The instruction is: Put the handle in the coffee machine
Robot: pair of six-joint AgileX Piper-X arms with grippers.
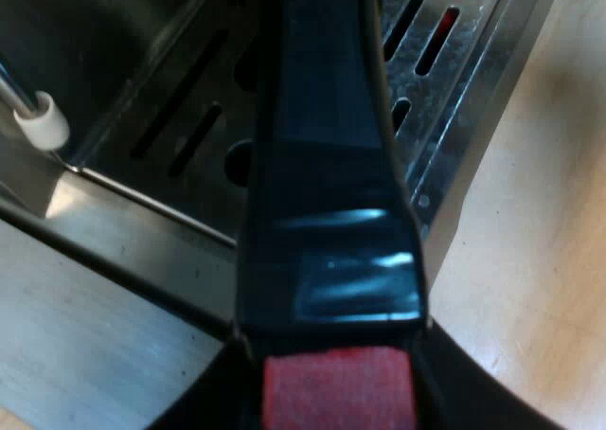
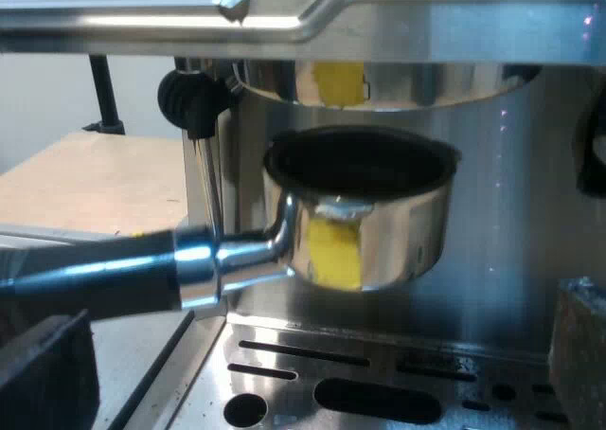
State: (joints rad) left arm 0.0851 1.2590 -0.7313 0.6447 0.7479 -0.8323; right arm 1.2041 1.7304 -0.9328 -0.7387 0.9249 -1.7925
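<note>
The left gripper [image 1: 338, 392] is pinching the portafilter [image 1: 322, 165] near its red end [image 1: 338, 387], with a black finger [image 1: 204, 402] curving in against each side of the dark handle. From the left wrist view the handle runs away from the camera over the slotted drip tray [image 1: 445, 117] of the espresso machine. A thin metal tube with a white tip [image 1: 38, 117] hangs near the tray's edge, and the tray sits on a wooden table [image 1: 540, 259]. The right wrist view gives what that one cannot: the far end of the portafilter [image 2: 365, 212]. Its round metal basket is level and in the air just under the machine's brew head [image 2: 379, 80], with a narrow gap between rim and head, so it is not locked in. The basket's dark inside is visible over its rim, and its handle [image 2: 95, 269] reaches out sideways past the steam wand [image 2: 204, 184] and the wand's black knob [image 2: 194, 98]. Below the basket lies the drip tray [image 2: 379, 392]. The right gripper [image 2: 312, 359] faces the machine's front with its fingers [image 2: 47, 373] spread wide and nothing between them, well apart from the basket.
</note>
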